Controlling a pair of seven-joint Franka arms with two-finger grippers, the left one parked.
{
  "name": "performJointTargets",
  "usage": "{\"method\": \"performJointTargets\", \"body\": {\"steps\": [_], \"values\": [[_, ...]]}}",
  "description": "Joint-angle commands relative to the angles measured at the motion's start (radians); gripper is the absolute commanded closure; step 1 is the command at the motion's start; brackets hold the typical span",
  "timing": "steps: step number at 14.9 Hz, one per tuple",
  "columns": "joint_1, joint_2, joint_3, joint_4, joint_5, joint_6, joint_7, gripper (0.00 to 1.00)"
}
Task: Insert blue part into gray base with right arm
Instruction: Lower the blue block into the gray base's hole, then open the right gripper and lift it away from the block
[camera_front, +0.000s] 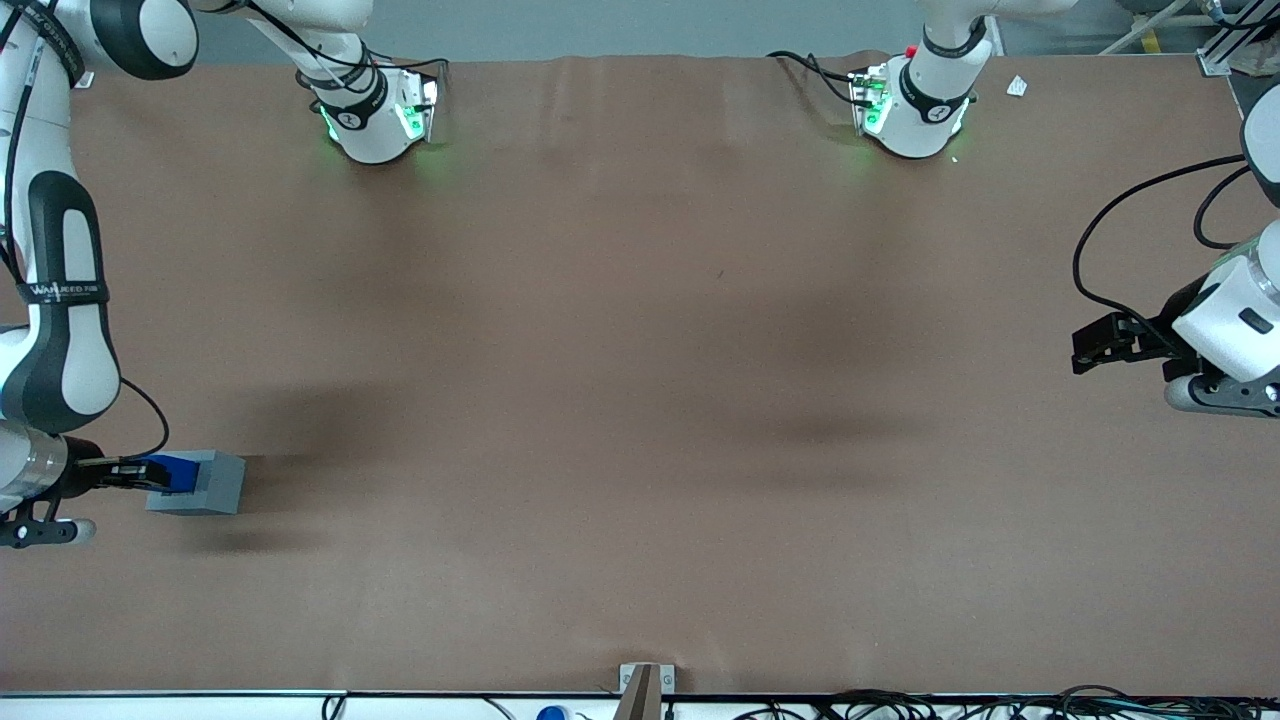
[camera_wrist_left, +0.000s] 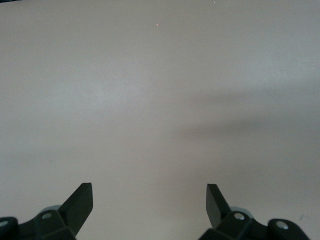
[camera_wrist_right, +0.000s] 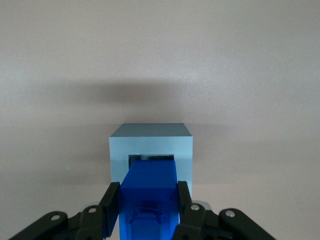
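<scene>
At the lower left of the front frame, I am holding the blue part (camera_wrist_right: 149, 192) with fingers (camera_wrist_right: 111, 207) clamped on its sides, its tip entering the base (camera_wrist_right: 151, 145) recess; stiff, light plastic, likely slippery.

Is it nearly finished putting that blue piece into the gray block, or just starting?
Well along. Done: the hand has the blue part clamped between its fingers and has carried it to the gray base. In hand: the part's leading end sits at the base's square recess, apparently entering it. Left: pushing it fully home, then letting go.
</scene>
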Motion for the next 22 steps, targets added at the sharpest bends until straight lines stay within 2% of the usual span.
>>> {"method": "performJointTargets", "body": {"steps": [1,13,14,15,16,17,19,22], "values": [[-0.006,0.008,0.008,0.012,0.033,-0.002,0.016,1.0],[-0.006,0.028,0.008,0.003,0.032,0.044,0.008,1.0],[-0.006,0.03,0.008,0.003,0.032,0.044,0.012,0.97],[-0.006,0.028,0.008,0.004,0.032,0.044,0.016,0.82],[-0.006,0.028,0.008,0.007,0.033,0.044,0.017,0.26],[-0.006,0.022,0.01,0.007,0.036,0.04,0.025,0.0],[-0.02,-0.008,0.016,0.009,0.044,0.021,0.025,0.0],[0.003,-0.158,0.016,0.01,0.041,-0.161,0.063,0.0]]}}
